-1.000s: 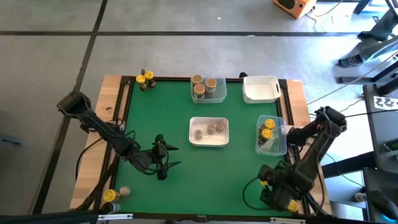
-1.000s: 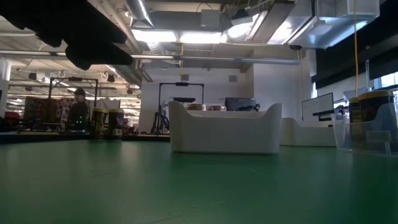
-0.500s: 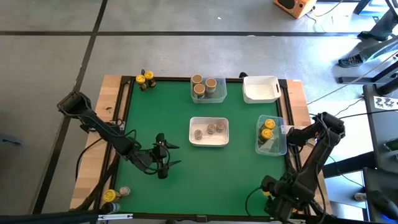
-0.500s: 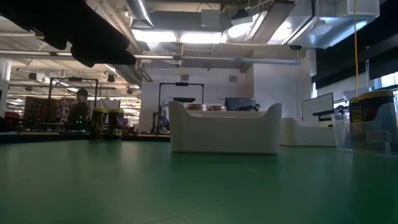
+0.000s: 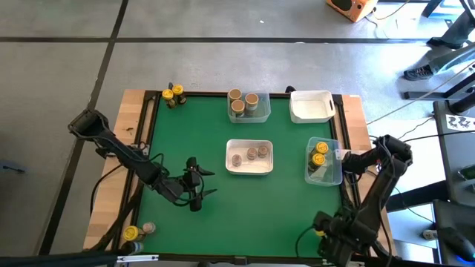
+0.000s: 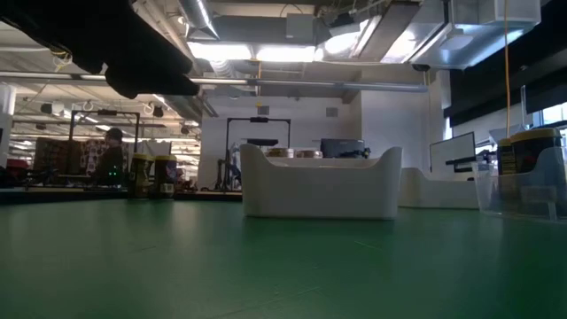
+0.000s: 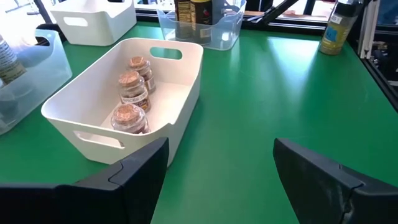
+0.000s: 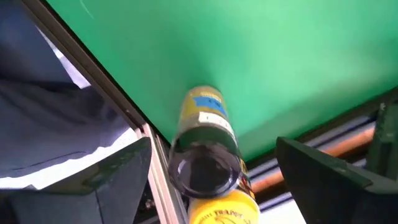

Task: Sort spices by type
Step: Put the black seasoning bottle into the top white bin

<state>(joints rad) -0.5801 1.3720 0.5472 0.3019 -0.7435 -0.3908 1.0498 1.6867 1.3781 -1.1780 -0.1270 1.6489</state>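
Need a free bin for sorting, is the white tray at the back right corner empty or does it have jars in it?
Empty: the high view shows only bare white inside the back-right white tray, no jars.

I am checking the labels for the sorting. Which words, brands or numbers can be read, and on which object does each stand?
"TRADER": on the yellow-labelled spice jar, only partly legible.
Blue label on the jar above it: too blurred to read.
Labels on the jars in the white tray: too small to read.

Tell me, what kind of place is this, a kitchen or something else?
Most likely a robotics lab or workshop, not a kitchen. Two dark robot arms work over a green table with wooden edges. Beyond a white tray, the low view shows a wide hall with bare ceiling ducts, racks and monitors.
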